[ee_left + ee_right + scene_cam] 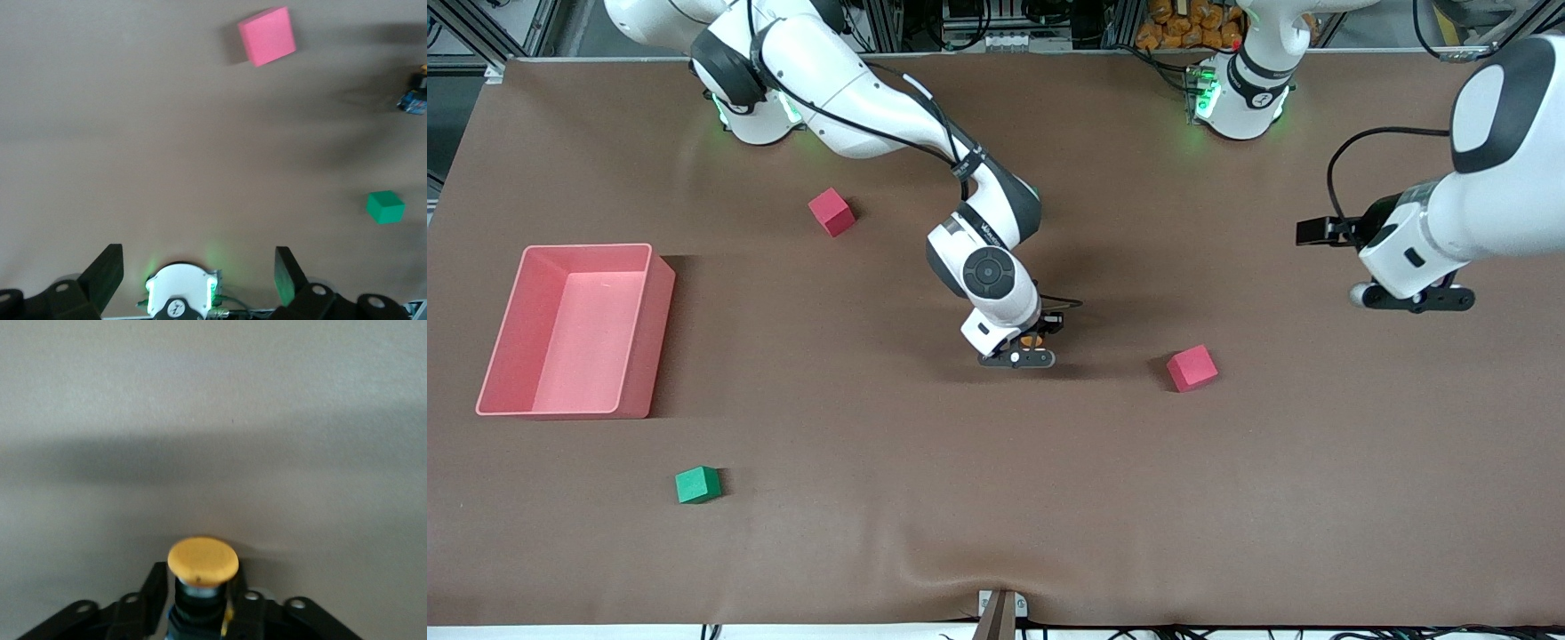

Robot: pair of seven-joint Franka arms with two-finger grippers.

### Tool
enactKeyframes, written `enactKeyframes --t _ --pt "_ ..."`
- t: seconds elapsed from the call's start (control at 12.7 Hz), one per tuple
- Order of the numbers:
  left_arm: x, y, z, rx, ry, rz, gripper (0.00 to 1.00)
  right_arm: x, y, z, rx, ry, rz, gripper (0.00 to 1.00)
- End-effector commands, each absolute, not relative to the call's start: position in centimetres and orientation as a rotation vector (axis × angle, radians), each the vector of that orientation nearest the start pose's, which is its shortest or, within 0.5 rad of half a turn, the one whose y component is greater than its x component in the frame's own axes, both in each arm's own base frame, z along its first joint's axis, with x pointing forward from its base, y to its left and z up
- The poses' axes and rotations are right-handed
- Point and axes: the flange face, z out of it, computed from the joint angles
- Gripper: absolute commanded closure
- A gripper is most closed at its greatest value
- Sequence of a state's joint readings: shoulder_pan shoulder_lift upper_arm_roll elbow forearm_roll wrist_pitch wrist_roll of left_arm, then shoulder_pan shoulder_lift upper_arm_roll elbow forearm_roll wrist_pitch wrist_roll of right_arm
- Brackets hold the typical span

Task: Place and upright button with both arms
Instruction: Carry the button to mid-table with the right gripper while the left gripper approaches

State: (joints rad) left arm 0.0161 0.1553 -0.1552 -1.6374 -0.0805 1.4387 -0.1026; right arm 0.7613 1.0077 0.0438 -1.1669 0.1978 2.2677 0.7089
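Between the right tool's [200, 600] black fingers — round, smooth orange-capped button [202, 561], grip uncertain, left tool [197, 273] wide.

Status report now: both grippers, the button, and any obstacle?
Right gripper low at table centre, button between its fingers, on its side. Left gripper open, moving over its table end. Nearest red cube apart.

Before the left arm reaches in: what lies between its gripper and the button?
Only bare brown tabletop; the front view shows left gripper, button, with a red cube just off the line.
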Motion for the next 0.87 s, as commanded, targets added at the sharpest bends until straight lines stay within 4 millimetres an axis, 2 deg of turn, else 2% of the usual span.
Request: enactKeyframes --t 0.0,0.08,0.24,0.31,0.39,0.55,0.63,0.79 --pt "56.5 -11.1 49.6 -3.168 0.072 0.565 0.0 54.3 55.8 18.2 -2.952 0.067 -0.006 0.0" --pt "56.3 -12.3 49.5 -3.166 0.059 0.573 0.0 55.0 55.3 18.9 -2.95 0.082 -0.007 0.0" --pt "56.1 -13.8 50.1 -3.16 0.035 0.556 0.0 56.4 53.9 22.1 -2.959 0.113 0.03 0.0" --pt "55.8 -15.2 49.9 -3.152 0.074 0.56 0.0 57.2 52.8 23.8 -2.967 0.131 0.064 0.0" --pt "55.8 -16.2 49.2 -3.138 0.102 0.568 0.0 58.4 51.4 26.7 -2.963 0.155 0.066 0.0" --pt "56.1 -18.8 48.2 -3.126 0.165 0.584 0.0 61.4 47.2 29.7 -2.965 0.236 0.079 0.0" --pt "56.0 -20.3 47.8 -3.117 0.179 0.591 0.0 62.6 45.3 31.9 -2.962 0.27 0.063 0.0" --pt "56.4 -22.3 46.8 -3.115 0.197 0.585 0.0 66.8 38.4 34.8 -2.935 0.396 0.037 0.0"
